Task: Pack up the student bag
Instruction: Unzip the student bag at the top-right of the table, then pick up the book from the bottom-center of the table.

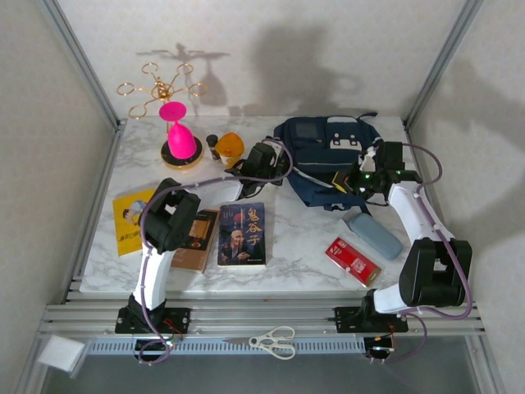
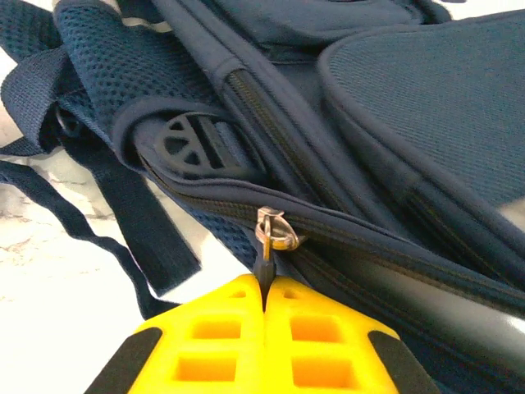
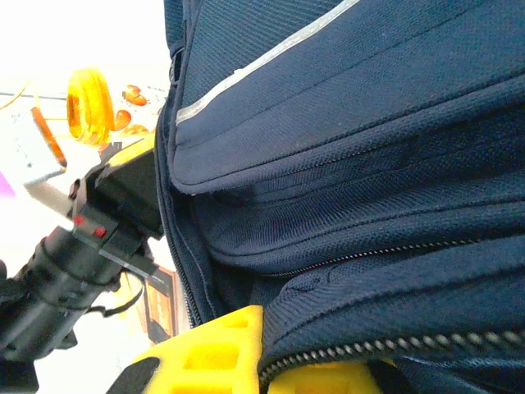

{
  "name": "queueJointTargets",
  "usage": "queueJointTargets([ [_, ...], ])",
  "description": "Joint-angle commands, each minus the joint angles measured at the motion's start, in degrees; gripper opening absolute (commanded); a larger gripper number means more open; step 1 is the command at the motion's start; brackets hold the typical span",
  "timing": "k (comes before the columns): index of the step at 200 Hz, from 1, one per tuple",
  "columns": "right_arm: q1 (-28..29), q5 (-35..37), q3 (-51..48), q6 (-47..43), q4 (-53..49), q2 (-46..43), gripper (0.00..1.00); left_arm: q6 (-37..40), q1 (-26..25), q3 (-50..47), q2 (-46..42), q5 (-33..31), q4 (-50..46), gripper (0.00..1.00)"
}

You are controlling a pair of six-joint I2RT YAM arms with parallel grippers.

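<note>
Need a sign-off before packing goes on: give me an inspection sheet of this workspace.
Surface: marble table, no spills seen.
Job's things: student bag lies at the back, between the arms.
Clutter: yellow book, brown book, portrait book, red packet, grey case, orange jar, pink goblet, gold rack; scissors on the front rail.
Grippers: left gripper shut on the zip pull; right gripper shut on the student bag's fabric edge.
Cables: purple cable along each arm, no snag seen.
Surroundings: white walls, aluminium frame.
</note>
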Motion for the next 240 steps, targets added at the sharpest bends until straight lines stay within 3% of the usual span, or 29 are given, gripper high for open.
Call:
queueJointTargets([
  [1, 1.0, -5.0, -0.2, -2.6, -0.2, -0.1, 0.00, -1.2, 1.9, 3.6, 2.8, -4.7, -1.8, 0.00],
  [48, 4.1, -5.0, -1.0, -1.4, 4.1, 3.3, 0.00, -2.0, 2.0, 1.2, -1.0, -6.8, -5.6, 0.00],
  [66, 6.5, -5.4, -0.7, -0.9, 6.5, 5.8, 0.00, -1.9, 2.0, -0.9, -3.6, -4.3, -6.4, 0.00],
  [80, 7.7, -4.9, -1.3, 0.0, 8.9, 6.8, 0.00, -2.2, 1.9, -2.6, -6.0, -2.2, -6.9, 0.17],
  [103, 7.9, -2.3, -0.5, -1.5, 7.4, 7.5, 0.12, -3.9, 1.6, -6.0, -10.7, -0.3, -8.4, 0.29],
  [137, 7.9, 4.5, 1.0, -4.3, 1.9, 4.0, 0.57, -9.7, 1.3, -15.5, -21.1, 3.3, -9.2, 0.39],
  [161, 8.7, 9.8, 2.4, -4.1, -3.0, 1.0, 0.68, -15.0, 0.3, -22.4, -29.0, 3.1, -11.7, 0.47],
  [181, 14.0, 17.3, 1.5, -3.1, -5.7, -2.1, 0.76, -21.8, -0.9, -29.3, -35.8, 0.0, -15.8, 0.51],
  [211, 23.8, 18.6, -5.8, 2.9, -2.3, -5.0, 0.81, -29.0, -2.3, -38.8, -44.5, -2.6, -21.7, 0.60],
  [240, 36.3, 19.8, -11.0, 10.3, 5.2, -3.2, 0.83, -30.7, -2.4, -46.0, -49.6, -2.7, -24.7, 0.66],
])
